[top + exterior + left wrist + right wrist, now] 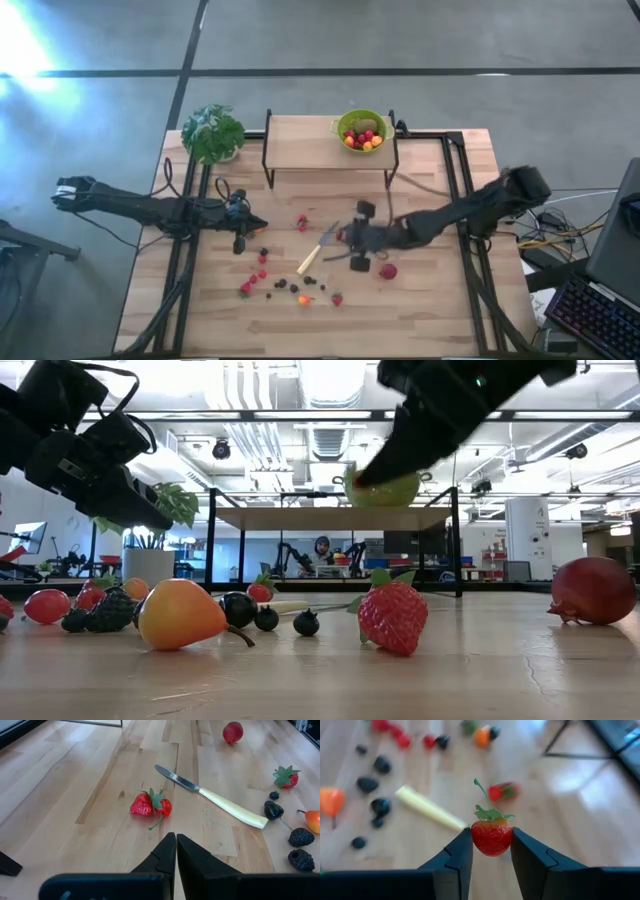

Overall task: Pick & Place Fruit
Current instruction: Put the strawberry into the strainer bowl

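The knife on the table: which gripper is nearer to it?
Right. The right gripper hovers just beside the knife, holding a strawberry; the left gripper is farther, across the table.

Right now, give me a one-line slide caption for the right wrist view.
Right gripper holds a red strawberry between its fingers above the table, with the knife and scattered fruit blurred beyond.

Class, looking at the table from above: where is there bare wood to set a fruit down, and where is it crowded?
Bare wood lies on the shelf left of the green bowl, and right of the dark red fruit. Crowded: the front centre around the knife.
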Tool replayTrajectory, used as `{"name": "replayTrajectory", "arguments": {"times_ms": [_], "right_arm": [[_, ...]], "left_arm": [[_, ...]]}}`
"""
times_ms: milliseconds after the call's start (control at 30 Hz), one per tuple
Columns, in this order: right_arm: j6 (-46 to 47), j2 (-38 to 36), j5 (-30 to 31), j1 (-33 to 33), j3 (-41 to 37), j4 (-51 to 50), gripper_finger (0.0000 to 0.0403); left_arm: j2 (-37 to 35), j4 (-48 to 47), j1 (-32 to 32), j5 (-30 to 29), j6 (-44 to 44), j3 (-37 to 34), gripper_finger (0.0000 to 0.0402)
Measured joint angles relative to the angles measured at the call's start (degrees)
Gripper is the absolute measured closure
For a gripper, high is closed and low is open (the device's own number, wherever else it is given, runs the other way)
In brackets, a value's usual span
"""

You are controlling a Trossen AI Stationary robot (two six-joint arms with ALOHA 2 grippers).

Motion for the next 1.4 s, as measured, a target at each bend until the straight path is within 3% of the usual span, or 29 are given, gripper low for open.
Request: {"name": "replayTrajectory", "arguments": {"times_ms": [233, 567, 767, 1033, 1400], "right_arm": [[-3.83, -11.33, 0.19, -7.12, 0.00, -4.75, 0.0277], [-6.11, -21.43, 0.04, -19.50, 0.04, -5.70, 0.0290], [-6.03, -22.07, 0.04, -28.12, 0.04, -5.67, 0.0275], [-5.63, -21.73, -0.01, -37.41, 0.04, -5.67, 0.0292], [-4.00, -21.66, -0.60, -41.63, 0.04, -5.73, 0.0280]], "left_arm": [[-0.02, -0.02, 0.00, 0.00, 0.00, 0.00, 0.0381], [-0.02, -0.07, 0.00, 0.00, 0.00, 0.00, 0.0381], [-0.02, -0.05, 0.02, 0.02, 0.00, 0.00, 0.0381], [-0.02, -0.07, 0.00, 0.02, 0.00, -0.02, 0.0381], [-0.02, -0.07, 0.00, 0.02, 0.00, 0.00, 0.0381]]}}
